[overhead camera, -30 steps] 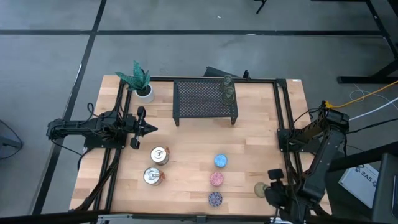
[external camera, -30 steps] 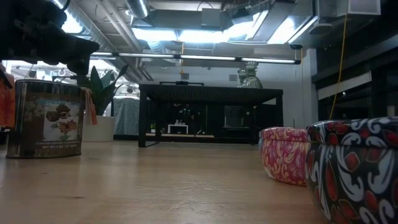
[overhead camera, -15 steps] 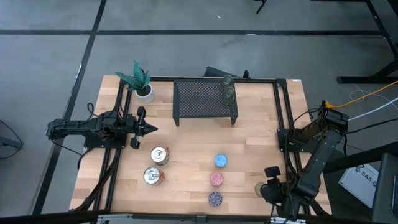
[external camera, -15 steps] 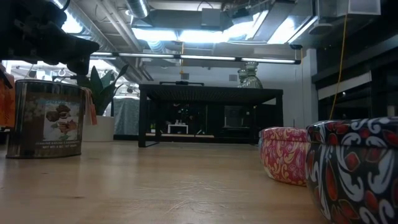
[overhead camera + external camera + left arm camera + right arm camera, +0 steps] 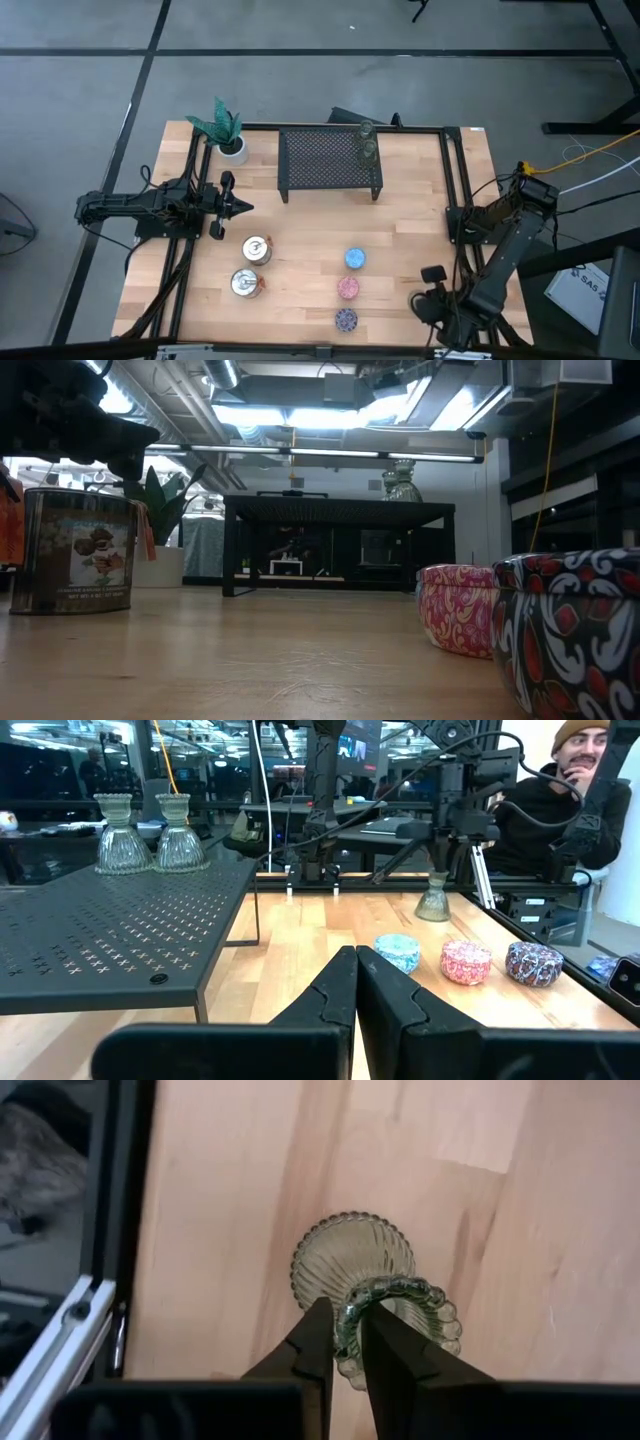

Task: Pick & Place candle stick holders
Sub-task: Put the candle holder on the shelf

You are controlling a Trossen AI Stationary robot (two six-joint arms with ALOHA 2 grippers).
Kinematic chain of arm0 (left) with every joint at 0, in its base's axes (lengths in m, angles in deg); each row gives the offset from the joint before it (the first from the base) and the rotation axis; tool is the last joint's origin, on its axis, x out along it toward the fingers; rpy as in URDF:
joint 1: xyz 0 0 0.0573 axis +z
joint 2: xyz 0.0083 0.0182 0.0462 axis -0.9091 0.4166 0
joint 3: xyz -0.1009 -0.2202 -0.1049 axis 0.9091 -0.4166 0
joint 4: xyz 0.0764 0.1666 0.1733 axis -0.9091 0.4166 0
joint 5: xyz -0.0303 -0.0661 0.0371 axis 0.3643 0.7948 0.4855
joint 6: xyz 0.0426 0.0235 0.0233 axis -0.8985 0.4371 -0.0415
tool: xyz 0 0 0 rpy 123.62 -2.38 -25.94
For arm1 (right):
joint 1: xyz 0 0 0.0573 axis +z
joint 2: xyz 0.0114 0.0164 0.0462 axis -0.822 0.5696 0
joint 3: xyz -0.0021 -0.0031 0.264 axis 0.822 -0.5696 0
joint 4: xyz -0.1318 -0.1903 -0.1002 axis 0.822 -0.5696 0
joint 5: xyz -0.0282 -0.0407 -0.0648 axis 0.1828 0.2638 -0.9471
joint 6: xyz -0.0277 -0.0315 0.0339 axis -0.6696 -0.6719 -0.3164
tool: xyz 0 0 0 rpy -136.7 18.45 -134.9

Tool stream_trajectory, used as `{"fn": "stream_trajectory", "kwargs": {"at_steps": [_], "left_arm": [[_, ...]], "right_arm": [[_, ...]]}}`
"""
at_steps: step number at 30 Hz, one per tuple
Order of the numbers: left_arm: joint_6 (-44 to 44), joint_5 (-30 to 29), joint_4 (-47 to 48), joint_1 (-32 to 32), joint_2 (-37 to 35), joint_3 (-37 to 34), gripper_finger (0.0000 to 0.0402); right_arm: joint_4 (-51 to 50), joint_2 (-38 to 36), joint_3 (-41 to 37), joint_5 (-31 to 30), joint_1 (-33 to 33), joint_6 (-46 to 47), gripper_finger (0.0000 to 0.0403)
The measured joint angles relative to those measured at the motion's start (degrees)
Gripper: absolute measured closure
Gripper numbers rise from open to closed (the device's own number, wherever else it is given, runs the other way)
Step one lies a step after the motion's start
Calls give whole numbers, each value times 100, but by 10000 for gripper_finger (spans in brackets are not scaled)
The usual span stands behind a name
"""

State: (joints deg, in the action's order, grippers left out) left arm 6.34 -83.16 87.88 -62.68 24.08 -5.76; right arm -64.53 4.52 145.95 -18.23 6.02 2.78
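- Gripping the rim of a green glass candle holder (image 5: 375, 1285) at the bench's (image 5: 410, 220) near right corner, the right tool (image 5: 343, 1342) hides it from overhead.
- Left tool (image 5: 355, 982) waits pinched together.

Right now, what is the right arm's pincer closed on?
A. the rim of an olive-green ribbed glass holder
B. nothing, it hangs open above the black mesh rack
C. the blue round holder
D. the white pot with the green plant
A: in the right wrist view the right pincer has its two dark fingers pinched on the beaded rim of the olive-green ribbed glass holder, at the table's front right corner.
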Motion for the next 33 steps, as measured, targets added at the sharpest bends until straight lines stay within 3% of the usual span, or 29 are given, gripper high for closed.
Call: {"fn": "stream_trajectory", "kwargs": {"at_steps": [6, 33], "left_arm": [[1, 0, 0, -1, -1, 0, 400], [1, 0, 0, -1, 2, -1, 400]], "right_arm": [[4, 2, -2, 118, -290, 42, 365], [-244, 32, 278, 705, -1564, -2159, 371]]}}
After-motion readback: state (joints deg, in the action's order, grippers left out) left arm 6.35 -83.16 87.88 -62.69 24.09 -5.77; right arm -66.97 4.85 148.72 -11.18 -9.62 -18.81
